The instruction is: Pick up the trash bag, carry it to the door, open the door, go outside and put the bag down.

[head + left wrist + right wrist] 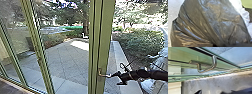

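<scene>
- Right gripper (119, 78): at the steel lever handle (101, 73); whether apart or together, could not be told.
- Left gripper (214, 45): clamped on the trash bag (205, 22), whose folds converged there.
- Bag: dark, glossy, thin, creased, bulging.
- Door (107, 37): green-framed.
- Handle: brushed metal, bent round bar.
- Patio (67, 58): grey square slabs, beyond glass.
</scene>
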### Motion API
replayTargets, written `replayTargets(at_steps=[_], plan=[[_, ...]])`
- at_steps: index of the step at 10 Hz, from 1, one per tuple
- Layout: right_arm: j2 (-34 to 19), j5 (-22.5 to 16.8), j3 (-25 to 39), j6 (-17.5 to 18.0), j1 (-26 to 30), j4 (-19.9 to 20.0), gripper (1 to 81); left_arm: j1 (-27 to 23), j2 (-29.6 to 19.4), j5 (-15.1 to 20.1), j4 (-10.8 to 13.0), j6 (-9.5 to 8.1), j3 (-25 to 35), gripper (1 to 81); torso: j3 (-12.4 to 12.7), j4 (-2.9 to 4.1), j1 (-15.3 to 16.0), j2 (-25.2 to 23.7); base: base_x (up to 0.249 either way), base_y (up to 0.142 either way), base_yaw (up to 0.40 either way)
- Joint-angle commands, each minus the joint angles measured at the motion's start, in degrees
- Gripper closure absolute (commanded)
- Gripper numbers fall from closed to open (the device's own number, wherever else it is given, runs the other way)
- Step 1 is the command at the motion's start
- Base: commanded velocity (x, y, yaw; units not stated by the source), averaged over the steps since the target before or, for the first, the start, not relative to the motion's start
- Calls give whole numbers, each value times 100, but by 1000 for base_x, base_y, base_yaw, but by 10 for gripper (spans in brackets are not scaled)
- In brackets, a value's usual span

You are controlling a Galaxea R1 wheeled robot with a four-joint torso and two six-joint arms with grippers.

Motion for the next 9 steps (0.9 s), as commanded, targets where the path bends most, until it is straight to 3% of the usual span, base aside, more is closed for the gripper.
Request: replayTargets(at_steps=[1,9], plan=[[97,-35,-302,249,853,61,10,-246,15,375,-27,5,-5,811,2,0,0,-2,0,0,0],[916,-17,-1587,487,871,96,10,-246,15,375,-80,-4,-76,811,0,0,0,2,0,0,0]])
